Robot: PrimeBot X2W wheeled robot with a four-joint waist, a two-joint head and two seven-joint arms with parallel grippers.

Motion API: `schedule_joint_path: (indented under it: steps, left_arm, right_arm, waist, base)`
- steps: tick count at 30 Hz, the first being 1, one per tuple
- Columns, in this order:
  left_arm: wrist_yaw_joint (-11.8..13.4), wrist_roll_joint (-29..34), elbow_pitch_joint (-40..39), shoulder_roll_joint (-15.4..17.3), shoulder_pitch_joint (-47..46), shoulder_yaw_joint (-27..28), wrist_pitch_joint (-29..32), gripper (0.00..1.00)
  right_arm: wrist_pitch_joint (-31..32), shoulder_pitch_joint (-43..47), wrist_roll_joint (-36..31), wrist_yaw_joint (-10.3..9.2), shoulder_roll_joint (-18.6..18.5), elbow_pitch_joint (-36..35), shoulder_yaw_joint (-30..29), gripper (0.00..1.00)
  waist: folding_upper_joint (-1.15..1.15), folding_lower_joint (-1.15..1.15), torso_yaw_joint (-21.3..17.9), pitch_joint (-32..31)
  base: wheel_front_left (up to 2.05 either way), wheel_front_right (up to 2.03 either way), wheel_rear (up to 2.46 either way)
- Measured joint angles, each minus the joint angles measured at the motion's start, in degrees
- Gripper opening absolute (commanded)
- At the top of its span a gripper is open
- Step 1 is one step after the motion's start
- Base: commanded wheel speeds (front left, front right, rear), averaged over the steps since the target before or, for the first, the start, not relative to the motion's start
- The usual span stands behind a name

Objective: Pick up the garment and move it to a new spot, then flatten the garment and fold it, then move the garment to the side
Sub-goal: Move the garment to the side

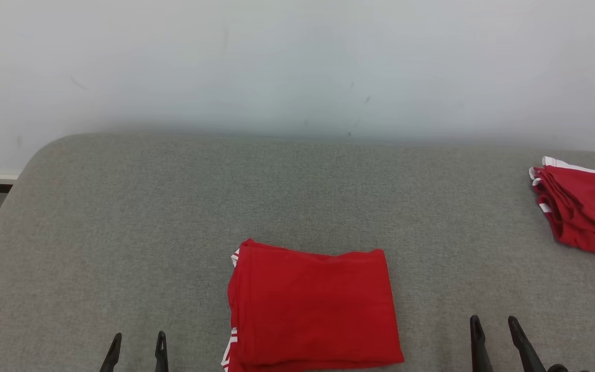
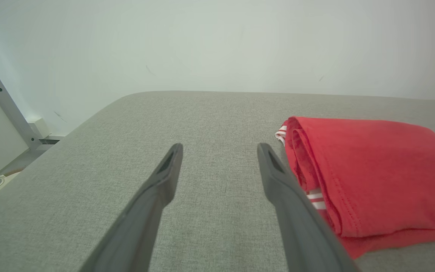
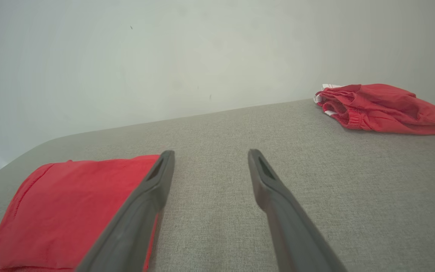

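Folded red garment (image 1: 313, 307) flat on grey bench (image 1: 173, 206), near front edge, between left tool (image 1: 139, 337) and right tool (image 1: 494, 321), clear of both. 2 tools wide open, empty. Crumpled red bundle (image 1: 584, 209) at far right.

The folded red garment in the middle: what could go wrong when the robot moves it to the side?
1. The left pincer and the right pincer stand open beside the folded garment, not on it. A grasp of only the top layer may undo the fold.
2. The other red garment lies at the far right. A move that way may push into it.
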Motion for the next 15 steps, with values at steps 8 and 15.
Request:
schedule_joint_path:
  steps: [8,15]
  left_arm:
    - [-0.1,-0.4,0.1,0.0,-0.2,-0.8,0.0,1.0]
    - [-0.3,-0.6,0.5,0.0,-0.7,-1.7,0.0,1.0]
  right_arm:
    - [0.0,-4.0,0.5,0.0,0.0,6.2,3.6,1.0]
    - [0.0,-15.4,1.5,0.0,0.0,17.7,6.0,1.0]
  waist:
    - [0.0,0.0,1.9,0.1]
    - [0.0,0.0,4.4,0.7]
  base:
    - [0.0,0.0,0.0]
    - [0.0,0.0,0.0]
